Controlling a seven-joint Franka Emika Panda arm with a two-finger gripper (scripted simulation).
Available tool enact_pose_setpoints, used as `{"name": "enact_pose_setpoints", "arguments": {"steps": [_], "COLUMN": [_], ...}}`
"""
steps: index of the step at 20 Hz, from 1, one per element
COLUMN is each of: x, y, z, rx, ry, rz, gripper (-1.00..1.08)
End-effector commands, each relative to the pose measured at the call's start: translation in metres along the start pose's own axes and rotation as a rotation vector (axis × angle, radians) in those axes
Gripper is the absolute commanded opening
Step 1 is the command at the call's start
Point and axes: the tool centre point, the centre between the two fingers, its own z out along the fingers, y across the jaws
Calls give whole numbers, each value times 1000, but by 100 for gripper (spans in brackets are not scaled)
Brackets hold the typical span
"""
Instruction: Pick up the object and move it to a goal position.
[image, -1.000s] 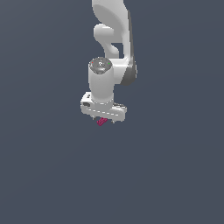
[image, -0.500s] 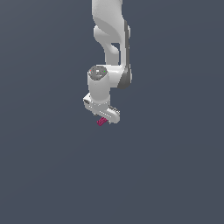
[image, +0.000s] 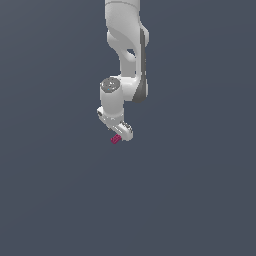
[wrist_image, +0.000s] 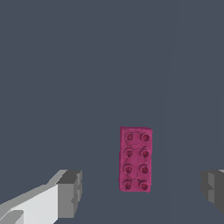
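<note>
The object, a small magenta-pink studded brick (wrist_image: 135, 159), lies flat on the dark grey surface. In the wrist view it sits between my two fingers, with a clear gap on each side. My gripper (wrist_image: 142, 192) is open; one grey fingertip (wrist_image: 70, 193) and the other grey fingertip (wrist_image: 213, 188) both stand apart from the brick. From the exterior view the white arm hangs straight down, and the brick (image: 116, 139) peeks out just under the gripper (image: 120, 134), mostly covered by the hand.
A plain dark grey floor (image: 200, 200) surrounds the arm on all sides. No other object shows in either view.
The hand has turned about its vertical axis, so it looks narrower from the exterior view. The brick stays in the same spot under it.
</note>
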Motion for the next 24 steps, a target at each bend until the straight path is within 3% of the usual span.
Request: {"name": "enact_pose_setpoints", "arguments": {"steps": [1,9,24], "x": [-2,-2,-3], "y": [3,4,5], "z": [3,8,54], "rx": [0,-1,-1], "ry": [0,0,0], "rz": [24,27,33], "gripper": [100,100,100]}}
